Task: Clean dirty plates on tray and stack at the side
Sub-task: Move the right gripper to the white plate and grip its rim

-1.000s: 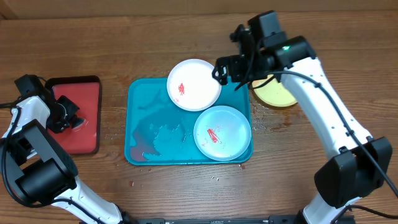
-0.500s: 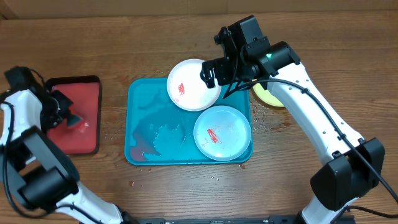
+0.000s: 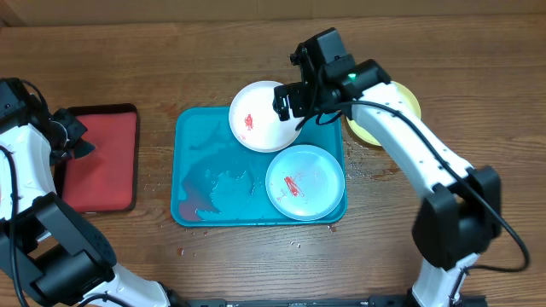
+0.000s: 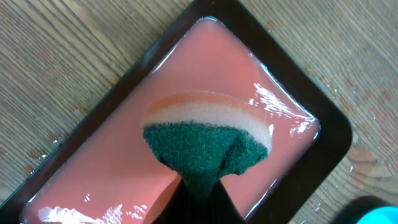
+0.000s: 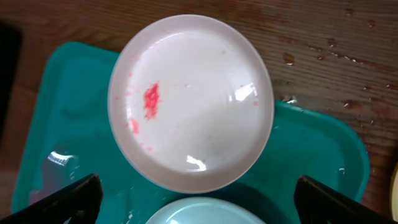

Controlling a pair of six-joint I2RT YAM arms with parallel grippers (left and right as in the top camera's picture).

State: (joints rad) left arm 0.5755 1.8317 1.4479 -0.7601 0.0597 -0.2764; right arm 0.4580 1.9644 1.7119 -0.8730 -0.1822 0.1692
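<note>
We have the yellow plate (image 3: 408, 104) done by the right edge, two dirty plates (image 3: 260, 115) left on the tray (image 3: 205, 153); left claw (image 4: 199, 190) pinches a sponge (image 4: 208, 146), right claw (image 5: 199, 202) gapes.

Small red tray (image 3: 107, 162) with a dark rim, flat on wooden table (image 3: 171, 51). Tray floor glossy with pinkish liquid (image 4: 124, 162). Over tray middle: sponge (image 4: 211, 140), green scourer bunched, pale foam layer; contact with tray unclear. Wet spots (image 4: 364, 155) on wood just off tray corner.
</note>
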